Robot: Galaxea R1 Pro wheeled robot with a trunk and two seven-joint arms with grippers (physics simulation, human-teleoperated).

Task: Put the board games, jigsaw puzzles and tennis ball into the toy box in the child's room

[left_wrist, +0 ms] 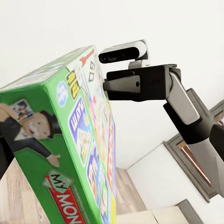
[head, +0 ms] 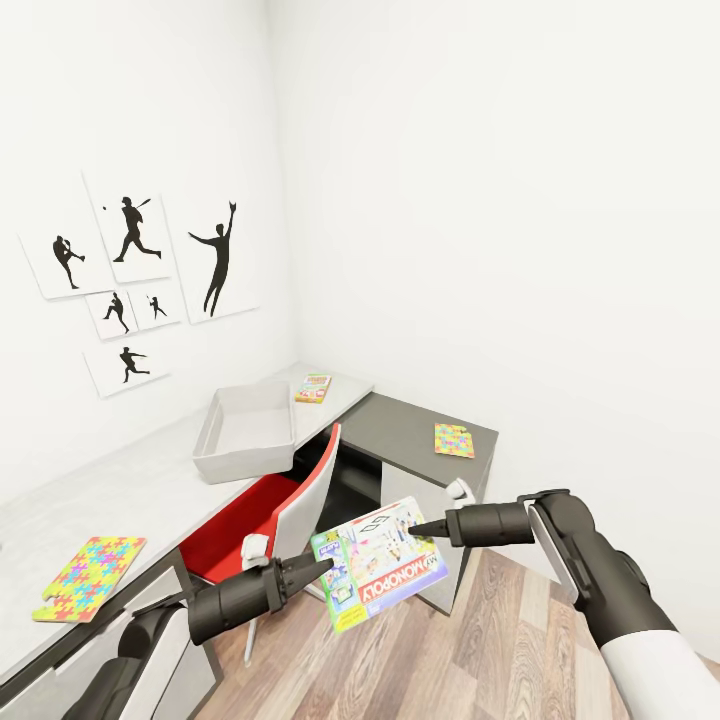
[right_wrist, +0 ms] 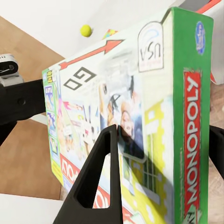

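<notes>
A green Monopoly board game (head: 380,575) hangs in the air over the wood floor, gripped from the right side only. My left gripper (head: 318,567) is open at its left edge and my right gripper (head: 418,527) is shut on its right edge. The right wrist view shows a black finger (right_wrist: 95,182) pressed on the cover. The toy box (head: 245,430) stands on the pale part of the table (head: 150,490), with another board game (head: 314,388) behind it. One jigsaw puzzle (head: 90,578) lies near left, another (head: 455,440) on the dark top. The tennis ball (right_wrist: 85,30) is in the right wrist view.
A red and white chair (head: 290,500) stands at the desk corner, just behind the held box. Baseball silhouette pictures (head: 130,290) hang on the left wall. Wood floor (head: 500,640) lies open below my arms.
</notes>
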